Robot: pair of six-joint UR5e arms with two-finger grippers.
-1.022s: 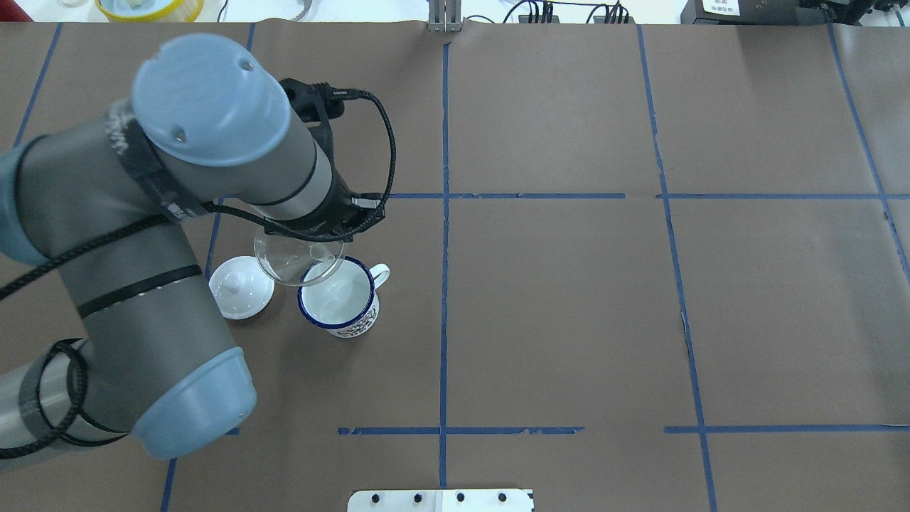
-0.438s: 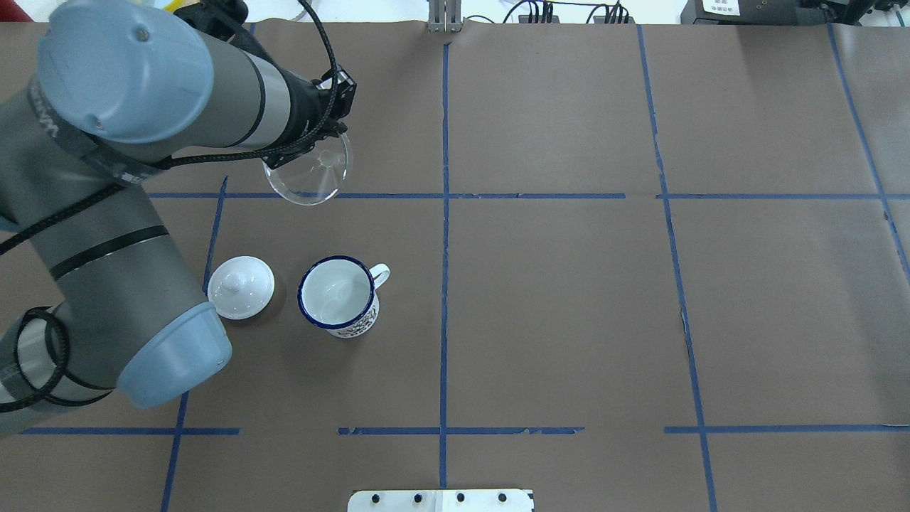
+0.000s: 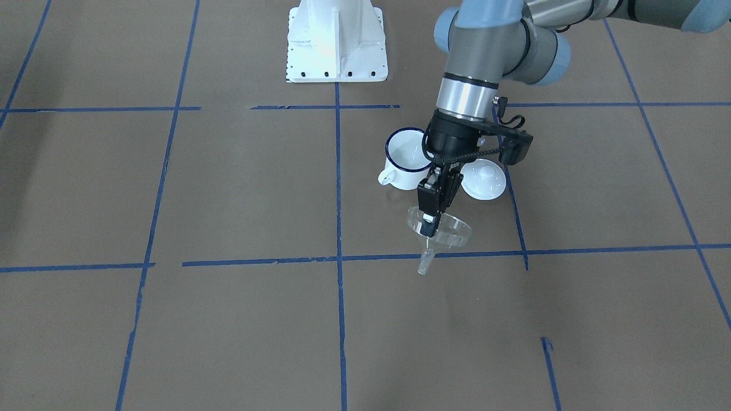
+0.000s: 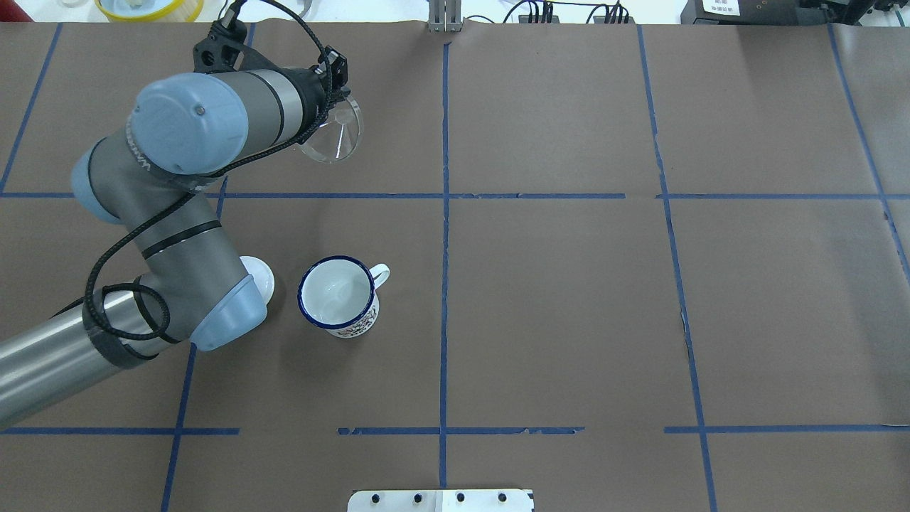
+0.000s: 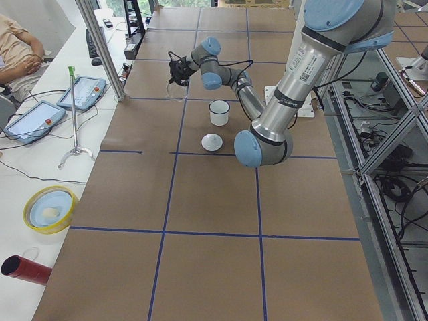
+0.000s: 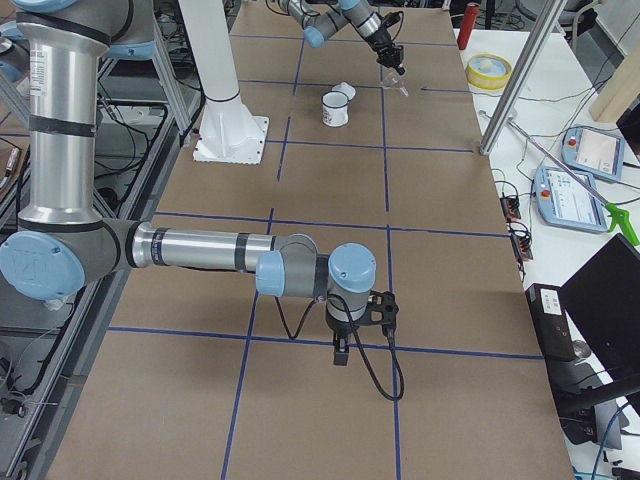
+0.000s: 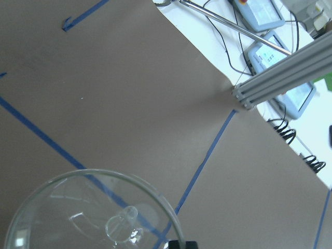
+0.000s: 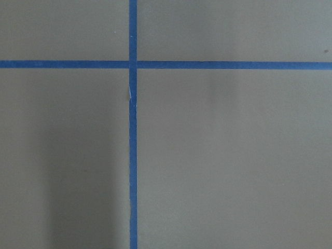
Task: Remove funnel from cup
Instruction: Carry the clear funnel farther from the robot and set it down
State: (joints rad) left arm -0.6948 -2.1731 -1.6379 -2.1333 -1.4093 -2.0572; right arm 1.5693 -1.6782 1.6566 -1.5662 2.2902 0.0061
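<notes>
Left end effector (image 3: 428, 224) is clamped on the rim of the clear funnel (image 3: 448, 233), spout down, over the desk (image 3: 228, 188) and well apart from the enamel mug (image 3: 401, 176). Right end effector (image 6: 340, 352): it's wide open.

A round white lid (image 3: 483, 178) with a knob is sitting on the brown table (image 4: 569, 320). Blue tape lines (image 4: 443, 213) are crossing it. A yellow bowl (image 5: 49, 208) and 2 tablets (image 5: 83, 92) are lying on a white bench (image 5: 27, 167) beside it. A person (image 5: 17, 50) is sitting there.
</notes>
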